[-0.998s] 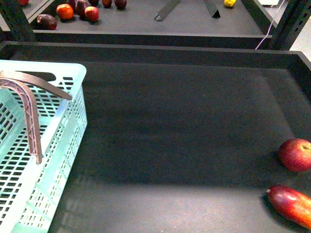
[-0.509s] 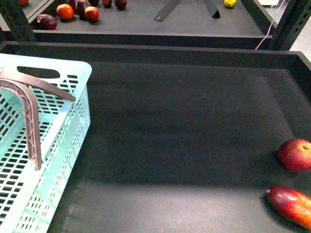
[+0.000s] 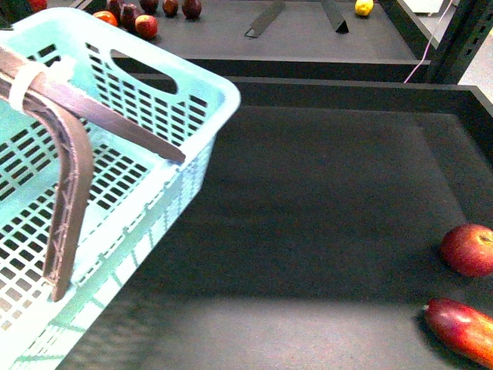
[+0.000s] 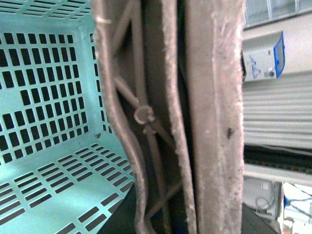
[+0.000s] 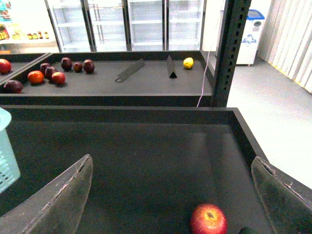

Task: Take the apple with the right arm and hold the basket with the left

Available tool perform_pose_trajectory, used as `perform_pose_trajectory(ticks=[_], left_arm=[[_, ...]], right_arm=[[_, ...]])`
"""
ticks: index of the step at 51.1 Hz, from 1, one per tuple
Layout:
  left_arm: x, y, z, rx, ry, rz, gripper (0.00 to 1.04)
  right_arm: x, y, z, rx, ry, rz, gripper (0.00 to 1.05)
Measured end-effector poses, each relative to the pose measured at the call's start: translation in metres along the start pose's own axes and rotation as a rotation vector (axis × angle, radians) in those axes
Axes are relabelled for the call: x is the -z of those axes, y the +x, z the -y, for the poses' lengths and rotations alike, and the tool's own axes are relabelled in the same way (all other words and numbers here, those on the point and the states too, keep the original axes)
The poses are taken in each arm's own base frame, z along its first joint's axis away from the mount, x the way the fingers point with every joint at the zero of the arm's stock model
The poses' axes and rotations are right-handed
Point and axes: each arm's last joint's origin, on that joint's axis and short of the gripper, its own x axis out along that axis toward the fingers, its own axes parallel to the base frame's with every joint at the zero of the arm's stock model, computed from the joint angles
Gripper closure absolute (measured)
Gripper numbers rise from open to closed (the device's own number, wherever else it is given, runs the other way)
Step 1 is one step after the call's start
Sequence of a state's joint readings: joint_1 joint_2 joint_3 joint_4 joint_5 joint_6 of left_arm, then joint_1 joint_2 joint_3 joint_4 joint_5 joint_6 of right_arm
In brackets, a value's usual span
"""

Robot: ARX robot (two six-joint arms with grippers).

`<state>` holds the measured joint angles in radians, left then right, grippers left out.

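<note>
Dark tray — apple lies untouched between fingers of the wide-open right end effector.

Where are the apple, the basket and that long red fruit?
apple point(image 3: 468, 249), front view, its round side.
basket point(image 3: 217, 90), front view, its rim corner.
long red fruit point(image 3: 462, 327), front view, its middle.

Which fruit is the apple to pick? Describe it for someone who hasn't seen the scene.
Start at the near black tray and go to its right edge, opposite the teal basket. Two red fruits lie there. The apple is the round one, farther back than the long darker fruit.
</note>
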<state>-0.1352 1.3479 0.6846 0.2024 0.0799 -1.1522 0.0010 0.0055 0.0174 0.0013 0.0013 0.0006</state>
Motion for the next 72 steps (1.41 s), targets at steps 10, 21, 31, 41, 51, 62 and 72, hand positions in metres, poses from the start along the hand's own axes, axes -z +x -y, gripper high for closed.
perform_pose_trajectory(ticks=[10,21,31,41,51,62,72], left_arm=[[0.035,-0.002,0.046,0.098,0.093,-0.097,0.88],[0.074,-0.008,0.088,0.203,0.181,-0.197,0.88],[0.097,-0.005,0.095,0.216,0.225,-0.26,0.88],[0.098,-0.004,0.094,0.206,0.238,-0.254,0.88],[0.098,-0.004,0.094,0.204,0.244,-0.248,0.88],[0.098,-0.004,0.094,0.207,0.244,-0.253,0.88],[0.098,-0.004,0.094,0.206,0.247,-0.25,0.88]], right_arm=[[0.0,0.0,0.0,0.0,0.0,0.0,0.09],[0.0,0.0,0.0,0.0,0.0,0.0,0.09],[0.0,0.0,0.0,0.0,0.0,0.0,0.09],[0.0,0.0,0.0,0.0,0.0,0.0,0.09],[0.001,0.0,0.0,-0.024,0.036,-0.087,0.09],[-0.01,0.025,0.026,-0.013,0.137,-0.32,0.09],[-0.015,0.086,0.063,-0.013,0.07,-0.339,0.09]])
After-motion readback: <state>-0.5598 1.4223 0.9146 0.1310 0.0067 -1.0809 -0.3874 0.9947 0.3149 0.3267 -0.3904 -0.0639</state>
